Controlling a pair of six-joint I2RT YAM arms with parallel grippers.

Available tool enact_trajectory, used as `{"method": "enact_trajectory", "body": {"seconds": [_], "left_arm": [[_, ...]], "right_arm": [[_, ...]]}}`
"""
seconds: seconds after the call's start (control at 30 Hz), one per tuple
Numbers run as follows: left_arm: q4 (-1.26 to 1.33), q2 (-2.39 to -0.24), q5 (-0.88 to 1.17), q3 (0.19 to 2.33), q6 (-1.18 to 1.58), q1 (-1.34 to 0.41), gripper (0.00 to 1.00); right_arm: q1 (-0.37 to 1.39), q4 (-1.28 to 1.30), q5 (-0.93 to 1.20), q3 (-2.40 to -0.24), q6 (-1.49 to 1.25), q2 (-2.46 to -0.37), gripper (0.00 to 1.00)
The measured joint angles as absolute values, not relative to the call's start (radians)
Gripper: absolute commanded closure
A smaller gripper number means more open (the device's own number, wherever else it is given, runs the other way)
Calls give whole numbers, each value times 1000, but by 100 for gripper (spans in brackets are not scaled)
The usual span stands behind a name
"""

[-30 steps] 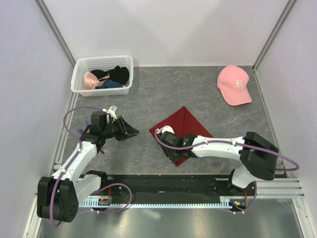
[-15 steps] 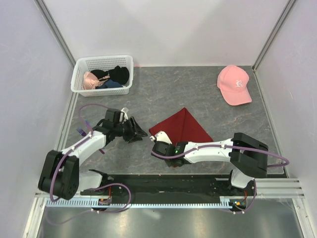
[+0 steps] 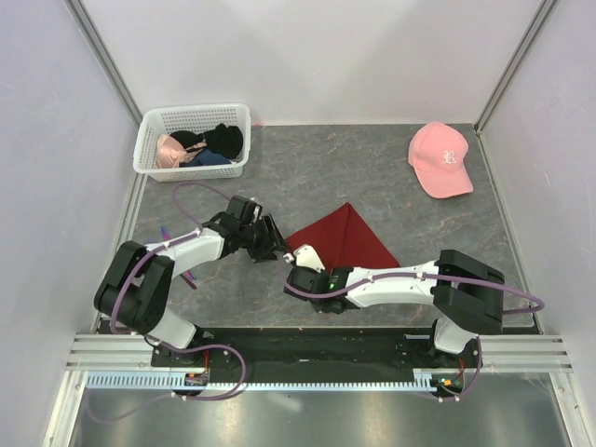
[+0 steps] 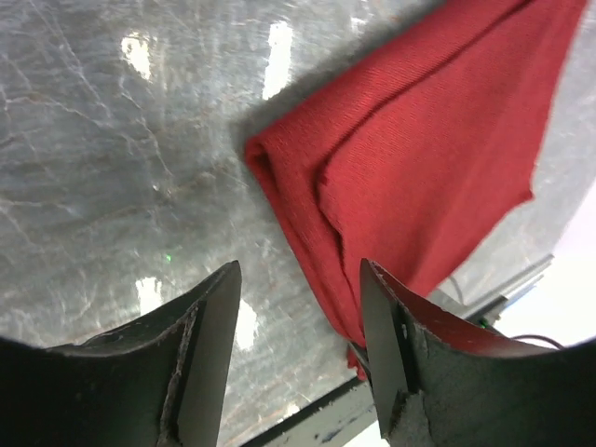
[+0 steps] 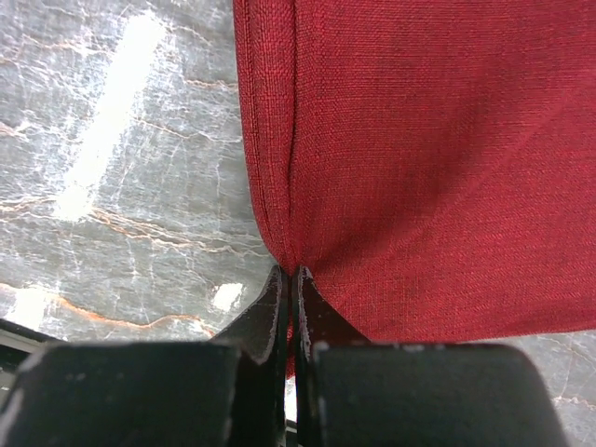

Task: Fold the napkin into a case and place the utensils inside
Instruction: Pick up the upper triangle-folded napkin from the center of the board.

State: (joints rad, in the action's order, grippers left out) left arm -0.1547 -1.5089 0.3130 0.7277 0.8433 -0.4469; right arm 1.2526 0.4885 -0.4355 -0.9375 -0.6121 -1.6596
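Dark red napkin [image 3: 346, 235]: soft, light, limp cloth; grasp at layered edges. Right gripper [image 5: 291, 276] pinches its corner nearest the bench's [image 3: 391, 168] near edge; left gripper [image 4: 300, 272] hovers open over the left fold.

The napkin [image 5: 419, 168] is showing a matt, coarsely woven cloth. The table [image 4: 112, 168] is gleaming like polished grey stone.

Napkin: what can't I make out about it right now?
- Top view: the napkin has its near corner hidden under the right hand.
- Right wrist: how many layers are pinched is lost between the shut fingers.
- Left wrist: the far side is cut off by the frame edges.
- Utensils: partly hidden by the left arm in the top view.
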Motion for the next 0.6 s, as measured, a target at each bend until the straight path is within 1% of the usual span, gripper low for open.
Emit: {"method": "enact_trajectory", "body": {"seconds": [0.23, 0.5, 0.6], "left_arm": [[-146, -1592, 289, 762, 854, -466, 38], [-102, -1613, 287, 774, 885, -480, 38], [-87, -1621, 287, 774, 901, -483, 40]], "right_arm": [[1238, 496, -435, -937, -625, -1603, 100], [1220, 495, -420, -936, -625, -1583, 100], [1220, 495, -419, -936, -626, -1581, 100]]}}
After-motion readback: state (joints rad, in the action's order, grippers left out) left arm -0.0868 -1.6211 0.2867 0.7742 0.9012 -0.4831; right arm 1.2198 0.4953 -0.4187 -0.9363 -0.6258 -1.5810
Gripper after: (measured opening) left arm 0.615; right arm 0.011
